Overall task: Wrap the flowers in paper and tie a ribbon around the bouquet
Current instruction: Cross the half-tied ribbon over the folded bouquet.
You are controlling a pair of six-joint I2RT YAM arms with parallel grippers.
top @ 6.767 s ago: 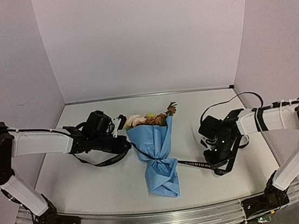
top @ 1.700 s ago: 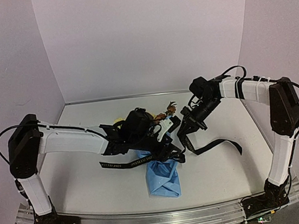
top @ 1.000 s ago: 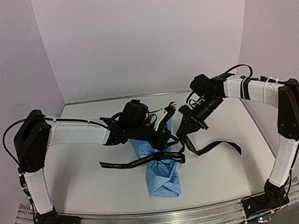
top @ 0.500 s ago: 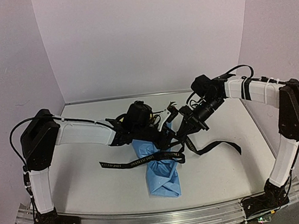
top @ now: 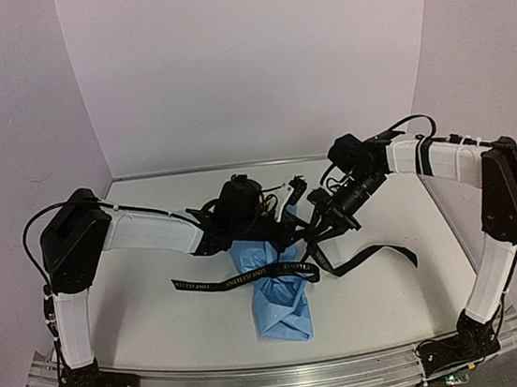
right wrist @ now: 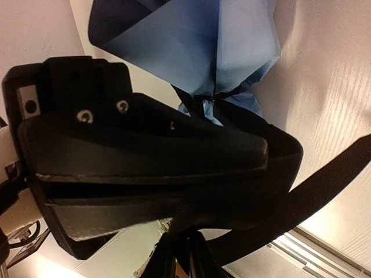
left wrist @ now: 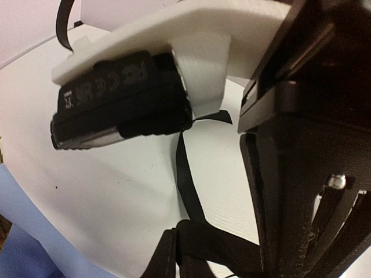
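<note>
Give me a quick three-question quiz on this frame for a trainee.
1. True or false: the ribbon lies entirely off the paper.
2. In the top view, what hides most of the paper's upper end? A) the left arm's wrist B) the right arm's elbow C) a box
3. Fill in: the ribbon's left tail rests flat on the ___.
Key: 1 false, it crosses the paper's pinched middle. 2 A. 3 table.
</note>
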